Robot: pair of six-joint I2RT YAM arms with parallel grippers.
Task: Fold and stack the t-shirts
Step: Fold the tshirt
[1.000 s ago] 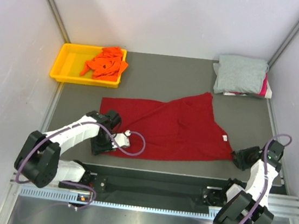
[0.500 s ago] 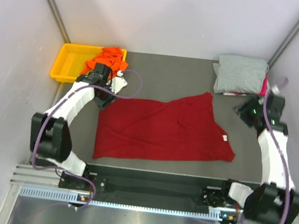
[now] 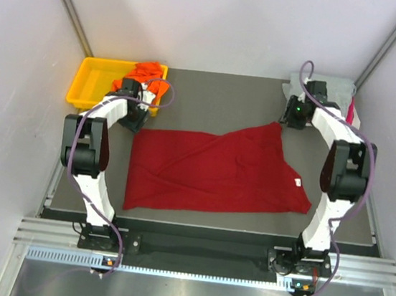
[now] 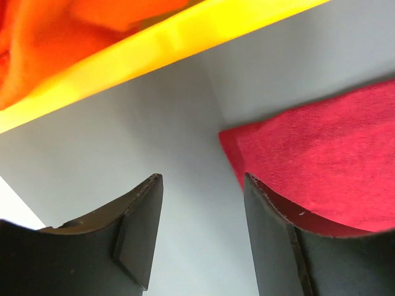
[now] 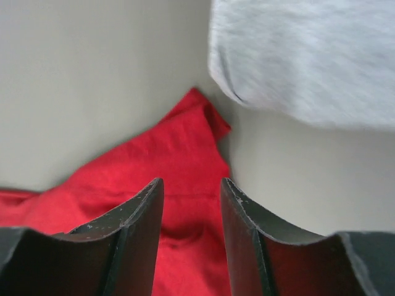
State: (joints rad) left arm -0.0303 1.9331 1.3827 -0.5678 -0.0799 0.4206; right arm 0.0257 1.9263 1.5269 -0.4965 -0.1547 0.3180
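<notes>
Tabletop (image 3: 219, 93) carries the dark red t-shirt (image 3: 217, 172), spread flat and unfolded at its middle. At the far right corner a folded light grey t-shirt (image 3: 335, 91) lies on the pink t-shirt (image 3: 350, 112), so a stack is begun. The orange t-shirt (image 3: 148, 71) sits crumpled in the yellow tray (image 3: 90, 81). Both arms reach far: the left pincer (image 4: 200, 185), parted and empty, hovers just beside the red cloth's far left corner, and the right pincer (image 5: 191, 188), also parted and empty, hangs over its far right corner. Two shirts look left to fold.

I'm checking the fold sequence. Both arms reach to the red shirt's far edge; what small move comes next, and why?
Probably lower both and pinch. The left gripper and right gripper are open, each at a far corner of the dark red shirt, which lies spread flat, so neither holds cloth yet.
</notes>
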